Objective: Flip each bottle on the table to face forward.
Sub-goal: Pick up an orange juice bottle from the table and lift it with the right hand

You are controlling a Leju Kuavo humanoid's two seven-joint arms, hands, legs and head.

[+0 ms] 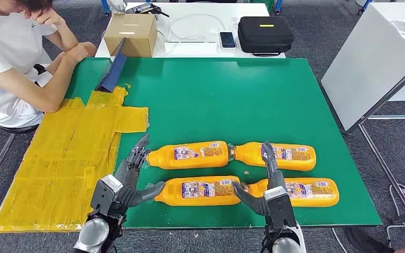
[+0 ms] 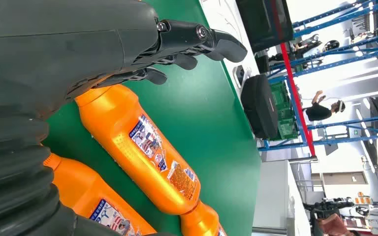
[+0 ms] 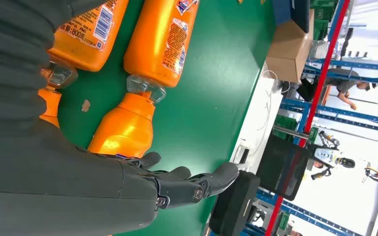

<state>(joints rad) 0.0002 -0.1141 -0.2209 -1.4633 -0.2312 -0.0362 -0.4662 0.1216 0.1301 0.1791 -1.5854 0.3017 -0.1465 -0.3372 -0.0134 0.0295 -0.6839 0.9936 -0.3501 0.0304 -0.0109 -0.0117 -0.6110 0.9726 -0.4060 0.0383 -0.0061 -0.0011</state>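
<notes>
Four orange bottles lie on their sides on the green table (image 1: 232,95), in two rows near its front edge. The far row holds the upper-left bottle (image 1: 190,154) (image 2: 142,147) and the upper-right bottle (image 1: 290,157) (image 3: 123,128). In the near row are the lower-left bottle (image 1: 198,190) (image 2: 93,204) and the lower-right bottle (image 1: 306,191). My left hand (image 1: 132,176) is open at the neck ends of the two left bottles, its fingers (image 2: 197,39) spread and its thumb by the lower-left neck. My right hand (image 1: 266,187) is open between the right bottles, its fingers (image 3: 192,182) stretched over the upper-right one.
A person (image 1: 10,63) sits at the table's far left corner, arms resting on it. Yellow tape (image 1: 68,158) covers the left part. A cardboard box (image 1: 132,34), a phone (image 1: 228,39) and a black case (image 1: 265,34) lie on the white table behind. Another white table (image 1: 369,58) stands on the right.
</notes>
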